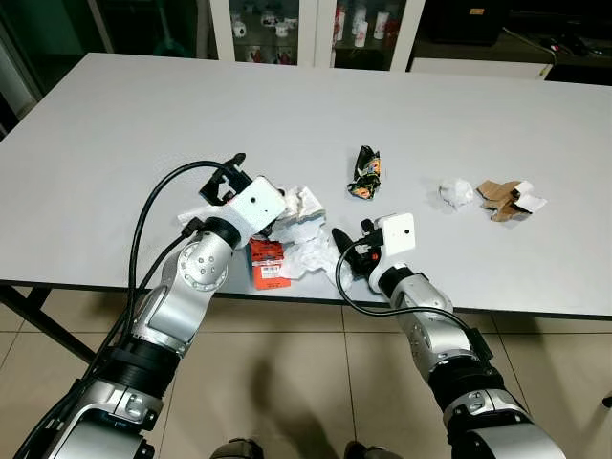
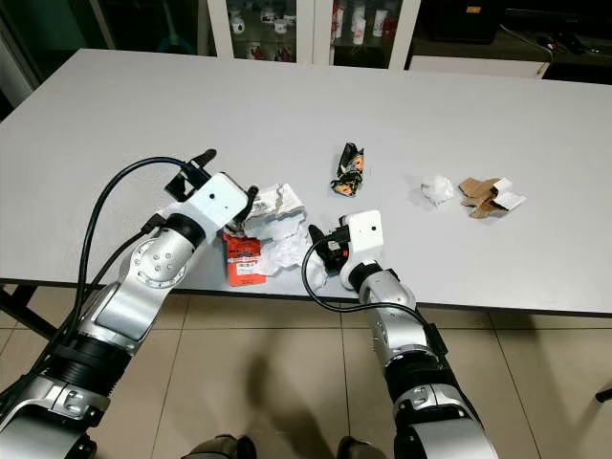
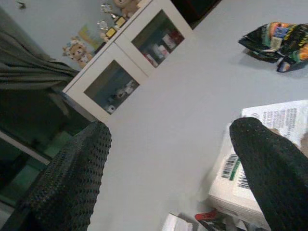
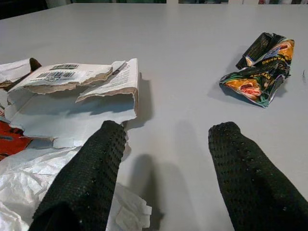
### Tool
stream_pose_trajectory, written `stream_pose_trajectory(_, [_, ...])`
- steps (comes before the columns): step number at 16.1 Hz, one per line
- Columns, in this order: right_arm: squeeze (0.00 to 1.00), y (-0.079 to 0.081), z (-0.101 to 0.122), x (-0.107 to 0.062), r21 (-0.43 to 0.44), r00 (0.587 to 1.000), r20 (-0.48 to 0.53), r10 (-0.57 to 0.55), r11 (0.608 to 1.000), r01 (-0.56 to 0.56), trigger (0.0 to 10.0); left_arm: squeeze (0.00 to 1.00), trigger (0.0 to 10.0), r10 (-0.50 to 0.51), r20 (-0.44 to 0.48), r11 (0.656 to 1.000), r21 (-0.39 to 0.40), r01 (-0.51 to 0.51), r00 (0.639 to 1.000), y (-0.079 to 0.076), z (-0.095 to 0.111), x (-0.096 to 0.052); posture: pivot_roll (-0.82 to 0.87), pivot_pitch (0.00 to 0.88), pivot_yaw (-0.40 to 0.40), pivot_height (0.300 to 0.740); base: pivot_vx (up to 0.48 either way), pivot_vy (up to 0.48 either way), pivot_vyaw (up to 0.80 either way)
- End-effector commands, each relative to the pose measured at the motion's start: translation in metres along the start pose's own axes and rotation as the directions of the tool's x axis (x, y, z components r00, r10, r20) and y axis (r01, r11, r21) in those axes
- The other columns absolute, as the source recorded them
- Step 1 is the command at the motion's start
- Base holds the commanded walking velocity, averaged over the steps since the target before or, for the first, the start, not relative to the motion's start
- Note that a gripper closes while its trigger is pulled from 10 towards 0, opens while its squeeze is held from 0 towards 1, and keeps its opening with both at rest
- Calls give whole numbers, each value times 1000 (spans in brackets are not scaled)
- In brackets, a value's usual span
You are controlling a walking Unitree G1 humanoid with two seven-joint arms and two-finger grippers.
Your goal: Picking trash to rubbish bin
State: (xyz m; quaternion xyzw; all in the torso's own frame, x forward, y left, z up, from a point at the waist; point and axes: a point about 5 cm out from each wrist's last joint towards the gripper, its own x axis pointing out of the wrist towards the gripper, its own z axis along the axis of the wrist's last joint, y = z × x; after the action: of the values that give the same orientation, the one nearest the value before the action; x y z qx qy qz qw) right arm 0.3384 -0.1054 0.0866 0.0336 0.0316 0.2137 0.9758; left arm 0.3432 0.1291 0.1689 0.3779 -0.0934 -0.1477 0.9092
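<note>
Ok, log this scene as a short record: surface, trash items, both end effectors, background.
surface: grey table
trash near front edge: torn white box, red packet, crumpled paper
trash at centre: snack wrapper
trash on the right: white wad, cardboard scraps
left end effector: open, over the white box, holding nothing
right end effector: open, beside the paper, holding nothing
background: glass cabinet

Hidden and cut off — check before you act

Your left arm covers part of the torn white box (image 1: 298, 206) — cabinet (image 1: 287, 29) shelf items too small to read.
</note>
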Motion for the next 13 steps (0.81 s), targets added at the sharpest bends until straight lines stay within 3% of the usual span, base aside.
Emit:
stream_pose_trajectory(1, [0, -3, 1, -2, 13, 1000, 3, -17, 1000, 17, 10000, 1000, 10000, -34, -1, 999, -13, 34, 999, -3, -2, -1, 29, 83, -18, 740, 0, 0, 0])
stream_pose_trajectory(4, [0, -2, 0, -1, 14, 1000, 3, -18, 1000, 18, 10000, 1000, 10000, -109, 3, 994, -12, 109, 994, -2, -4, -3, 30, 83, -18, 740, 0, 0, 0])
stream_pose_trajectory(9, [0, -2, 0, -1, 16, 1000, 2, -17, 1000, 17, 10000, 1000, 10000, -112, -26, 993, 20, 113, 993, 8, -9, -2, 30, 80, -17, 740, 0, 0, 0])
stream_pose_trajectory(10, [0, -2, 0, -1, 16, 1000, 2, -17, 1000, 17, 10000, 153, 10000, -110, -30, 993, 36, 112, 993, 10, -9, 0, 30, 79, -18, 740, 0, 0, 0])
stream_pose_trajectory(11, [0, -2, 0, -1, 16, 1000, 2, -17, 1000, 17, 10000, 0, 10000, -111, -46, 993, 41, 113, 993, 14, -11, 1, 30, 79, -18, 740, 0, 0, 0])
stream_pose_trajectory(13, [0, -2, 0, -1, 16, 1000, 3, -16, 1000, 16, 10000, 0, 10000, -121, -40, 991, 53, 123, 992, 23, -12, 3, 27, 78, -17, 740, 0, 0, 0])
